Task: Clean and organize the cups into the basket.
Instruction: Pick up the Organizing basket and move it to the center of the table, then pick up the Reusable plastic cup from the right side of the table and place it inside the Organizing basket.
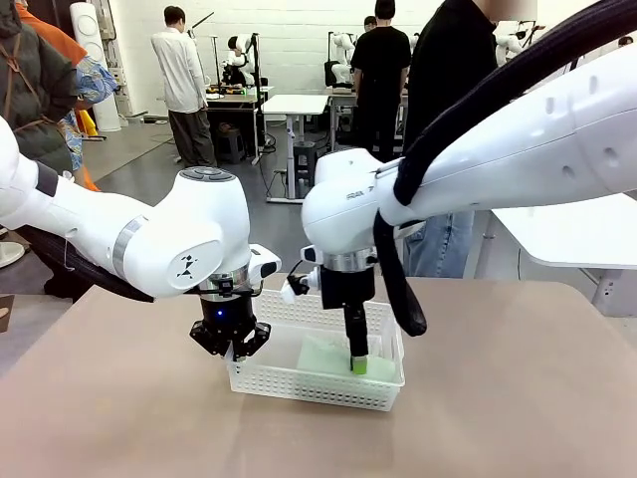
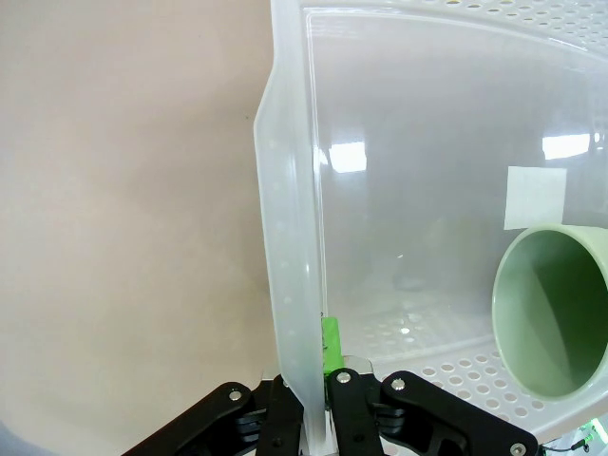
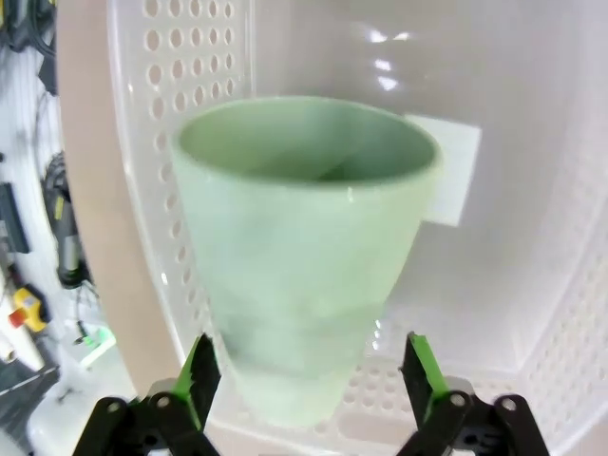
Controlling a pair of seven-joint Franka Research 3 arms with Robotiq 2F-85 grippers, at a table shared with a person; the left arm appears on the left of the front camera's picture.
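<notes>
Left gripper (image 1: 232, 346) is clenched on the near-left wall of the white lattice basket (image 1: 309, 390), wall pinched between its fingers, so my read is it's pinning the basket on the table (image 1: 498, 398). Progress: one cup is in. The mint green cup (image 3: 299, 247) sits inside the basket, right of centre, near a white sticker (image 2: 535, 197) on the basket floor. That's the single cup I can count in there. Judging by the task, the other cups are left to go; whether any cleaning is done I can't tell. Orientation: cup looks to be lying down, long axis along the basket's length, mouth toward the left-gripper end, narrow base toward the right end. Left wrist view looks partly into the mouth, so the rim may be tipped up a bit, can't tell for sure. Right gripper (image 1: 357, 363) points straight down into the basket at the cup's base end, fingers spread wide. Green pads (image 3: 199, 375) sit either side of the base with a gap on each side: released, not grasping.
</notes>
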